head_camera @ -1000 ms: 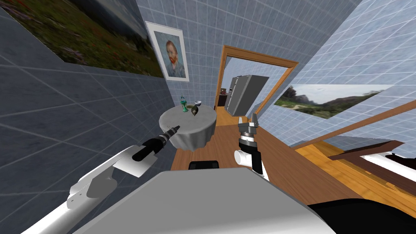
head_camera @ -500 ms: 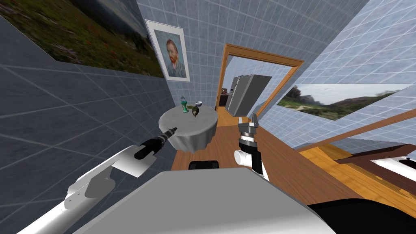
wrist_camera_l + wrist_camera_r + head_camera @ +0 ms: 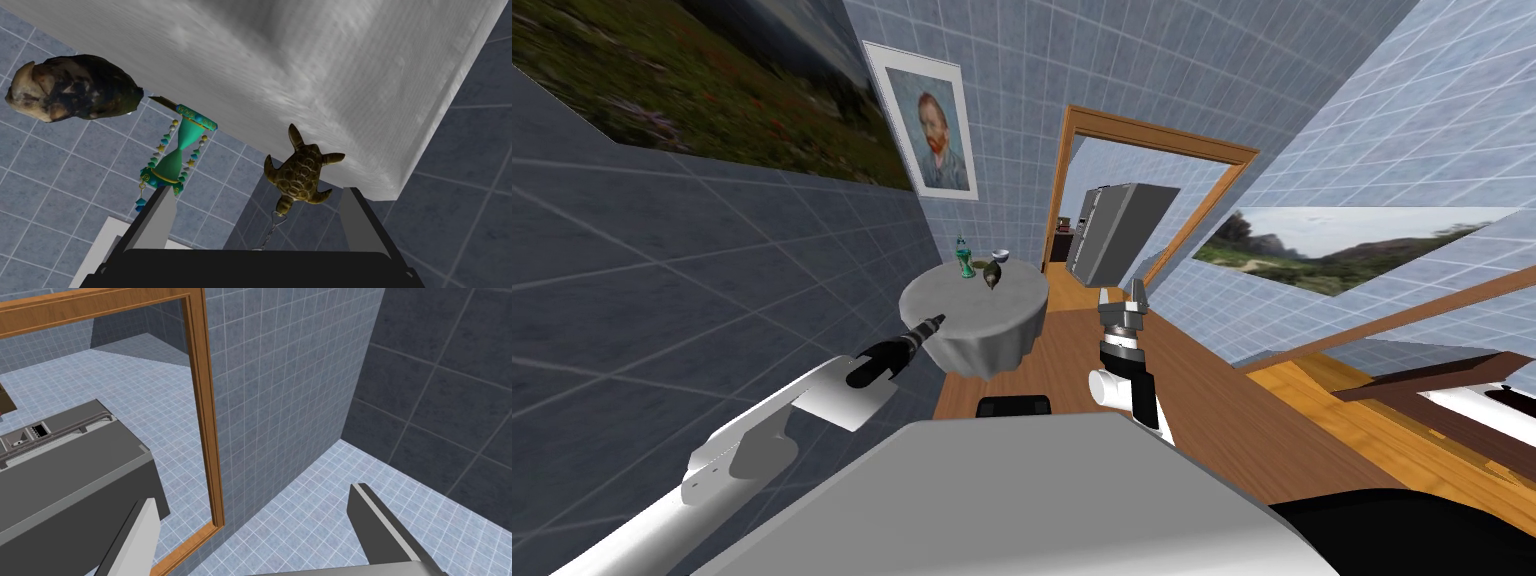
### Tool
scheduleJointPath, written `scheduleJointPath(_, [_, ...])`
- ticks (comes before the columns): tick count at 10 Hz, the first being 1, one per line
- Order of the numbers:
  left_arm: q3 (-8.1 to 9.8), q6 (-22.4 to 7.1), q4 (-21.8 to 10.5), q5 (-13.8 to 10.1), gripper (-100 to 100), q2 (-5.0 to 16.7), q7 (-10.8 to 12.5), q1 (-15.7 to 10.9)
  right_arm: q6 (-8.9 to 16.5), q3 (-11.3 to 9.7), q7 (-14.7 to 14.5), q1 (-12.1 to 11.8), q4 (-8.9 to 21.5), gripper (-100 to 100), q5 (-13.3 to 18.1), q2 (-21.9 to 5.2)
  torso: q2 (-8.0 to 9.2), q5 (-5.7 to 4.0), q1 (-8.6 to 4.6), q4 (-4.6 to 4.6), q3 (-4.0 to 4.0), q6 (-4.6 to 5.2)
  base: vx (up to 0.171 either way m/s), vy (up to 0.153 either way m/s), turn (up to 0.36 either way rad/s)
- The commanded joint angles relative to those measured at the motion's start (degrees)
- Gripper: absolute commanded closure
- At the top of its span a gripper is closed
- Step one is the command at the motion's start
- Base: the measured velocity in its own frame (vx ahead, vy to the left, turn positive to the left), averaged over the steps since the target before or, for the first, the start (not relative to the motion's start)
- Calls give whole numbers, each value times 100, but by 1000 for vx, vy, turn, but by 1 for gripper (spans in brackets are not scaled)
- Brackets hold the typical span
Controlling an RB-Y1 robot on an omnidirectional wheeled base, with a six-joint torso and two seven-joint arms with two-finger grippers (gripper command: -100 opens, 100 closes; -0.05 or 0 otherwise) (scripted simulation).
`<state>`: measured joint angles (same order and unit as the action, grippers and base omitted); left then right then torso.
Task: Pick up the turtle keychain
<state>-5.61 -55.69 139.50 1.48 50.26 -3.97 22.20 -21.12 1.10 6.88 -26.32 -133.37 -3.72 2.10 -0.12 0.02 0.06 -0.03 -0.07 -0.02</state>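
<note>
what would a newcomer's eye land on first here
The bronze-brown shelled turtle keychain lies on the grey-clothed round table, straight ahead of the open left gripper. Also on it sit a teal beaded hourglass and a dark lumpy rock-like object. On the tiled wall behind the table hangs a framed portrait of a red-bearded man.

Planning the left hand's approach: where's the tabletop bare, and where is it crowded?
Bare: the middle of the table, between the turtle keychain and the far-edge things; also a gap between turtle keychain and hourglass. Crowded: the far edge, where hourglass, dark lump and white bowl cluster.
</note>
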Motion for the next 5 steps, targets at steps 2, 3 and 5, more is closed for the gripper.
scheduleJointPath(2, [0, 11, -11, 1, 100, -3, -3, -4, 0, 0, 0, 0, 0, 0, 0, 0, 7, 0, -1, 1, 3, -1, 11, 4, 2])
scheduleJointPath(3, [1, 2, -19, 1, 100, -1, -3, 4, 0, 0, 0, 0, 0, 0, 0, 0, 12, -2, -7, 6, 8, 7, 0, 0, 0])
scheduleJointPath(5, [2, 2, -18, 7, 100, 4, -13, 1, 0, 0, 0, 0, 0, 0, 0, 0, 16, 4, -2, 6, 10, 3, 0, 0, 0])
